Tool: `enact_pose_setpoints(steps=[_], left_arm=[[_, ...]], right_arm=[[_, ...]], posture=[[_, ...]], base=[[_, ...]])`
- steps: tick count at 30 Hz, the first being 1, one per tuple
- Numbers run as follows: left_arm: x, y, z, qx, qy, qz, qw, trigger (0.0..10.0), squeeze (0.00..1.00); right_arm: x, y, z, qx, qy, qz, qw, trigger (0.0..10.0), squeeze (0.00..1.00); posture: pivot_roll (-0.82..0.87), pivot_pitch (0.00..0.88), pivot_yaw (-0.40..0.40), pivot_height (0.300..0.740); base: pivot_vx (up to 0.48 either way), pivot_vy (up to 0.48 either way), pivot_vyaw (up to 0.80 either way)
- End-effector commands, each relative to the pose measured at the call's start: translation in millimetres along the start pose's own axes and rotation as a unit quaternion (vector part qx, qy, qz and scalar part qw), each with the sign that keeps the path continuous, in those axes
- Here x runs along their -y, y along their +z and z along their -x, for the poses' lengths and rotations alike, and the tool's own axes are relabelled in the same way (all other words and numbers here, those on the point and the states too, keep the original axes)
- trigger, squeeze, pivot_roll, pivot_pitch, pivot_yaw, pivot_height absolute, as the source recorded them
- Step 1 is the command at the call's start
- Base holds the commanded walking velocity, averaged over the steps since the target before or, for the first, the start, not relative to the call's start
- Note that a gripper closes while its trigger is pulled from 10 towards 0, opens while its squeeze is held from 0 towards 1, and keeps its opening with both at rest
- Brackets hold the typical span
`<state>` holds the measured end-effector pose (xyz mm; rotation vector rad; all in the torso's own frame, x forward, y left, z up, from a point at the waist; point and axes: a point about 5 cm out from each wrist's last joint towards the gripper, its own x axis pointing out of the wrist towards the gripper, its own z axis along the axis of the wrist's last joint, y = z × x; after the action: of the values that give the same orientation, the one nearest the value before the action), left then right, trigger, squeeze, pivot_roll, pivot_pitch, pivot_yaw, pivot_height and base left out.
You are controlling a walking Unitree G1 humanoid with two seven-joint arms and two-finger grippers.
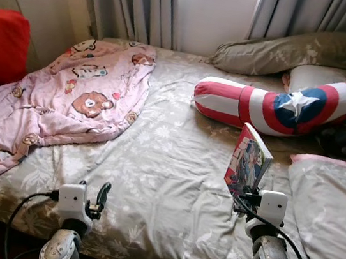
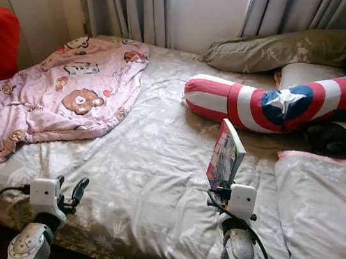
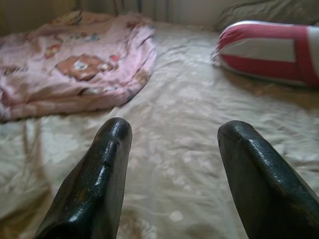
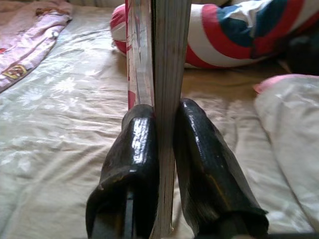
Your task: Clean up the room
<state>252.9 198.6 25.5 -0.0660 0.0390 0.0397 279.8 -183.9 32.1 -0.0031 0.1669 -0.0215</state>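
Note:
A thin book with a colourful cover (image 1: 248, 159) stands upright above the bed, held by its lower edge in my right gripper (image 1: 242, 191). In the right wrist view both black fingers (image 4: 139, 149) press on either side of the book (image 4: 167, 74). My left gripper (image 1: 102, 195) hovers open over the near left part of the bed, its fingers (image 3: 99, 174) apart with nothing between them. A crumpled pink blanket with bear prints (image 1: 74, 96) lies on the bed's left side.
The bed's beige floral sheet (image 1: 167, 167) spreads ahead. A red, white and blue star bolster (image 1: 279, 109) lies at the back right, with pillows (image 1: 287, 52) behind it and a grey pillow (image 1: 331, 216) near right. Red cushion (image 1: 1, 47) at far left; curtains behind.

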Motion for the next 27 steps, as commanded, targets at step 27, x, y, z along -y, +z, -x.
enact_pose_setpoints(steps=[27], left_arm=[[1.8,7.6,-2.4,0.000,-0.016,0.003,1.000,10.0,0.00]], right_arm=[[-0.8,8.1,-4.2,0.018,-0.005,0.001,1.000,10.0,0.00]], posture=[[-0.01,0.000,0.037,0.643]], base=[[0.000,0.000,0.00]])
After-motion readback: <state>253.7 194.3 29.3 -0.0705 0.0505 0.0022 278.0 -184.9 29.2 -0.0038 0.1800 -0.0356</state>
